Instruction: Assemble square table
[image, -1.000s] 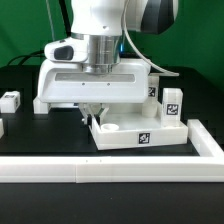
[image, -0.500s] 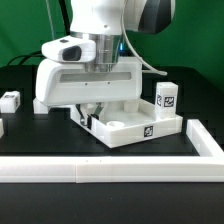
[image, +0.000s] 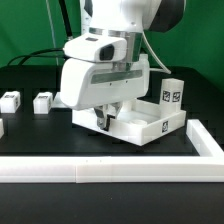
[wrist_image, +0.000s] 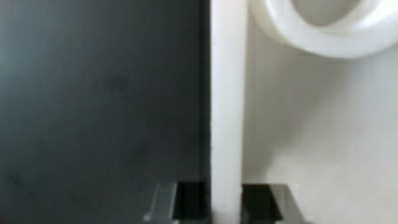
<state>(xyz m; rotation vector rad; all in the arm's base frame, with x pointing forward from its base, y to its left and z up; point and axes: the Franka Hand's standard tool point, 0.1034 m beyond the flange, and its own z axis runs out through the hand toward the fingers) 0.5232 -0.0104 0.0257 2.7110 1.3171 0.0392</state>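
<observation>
The square table slab (image: 148, 124) is white with a rim, a black-and-white tag on its front and a round corner socket (wrist_image: 329, 30). It lies on the black table close to the border wall's right corner. My gripper (image: 104, 119) is shut on the slab's rim (wrist_image: 226, 100) at the end toward the exterior view's left. One finger (wrist_image: 185, 203) is outside the rim and the other inside. Two white block legs (image: 12, 100) (image: 42, 102) lie at the left. A tagged leg (image: 172, 96) stands in the slab's right corner.
The long white border wall (image: 100, 170) runs along the front and turns up at the exterior view's right (image: 207, 142), just beside the slab. Another small white part (image: 2, 128) shows at the left edge. Black cables lie at the back.
My arm has moved toward the exterior view's right, dragging and turning the slab with it. The second leg at the left, hidden before by the arm, now shows.
</observation>
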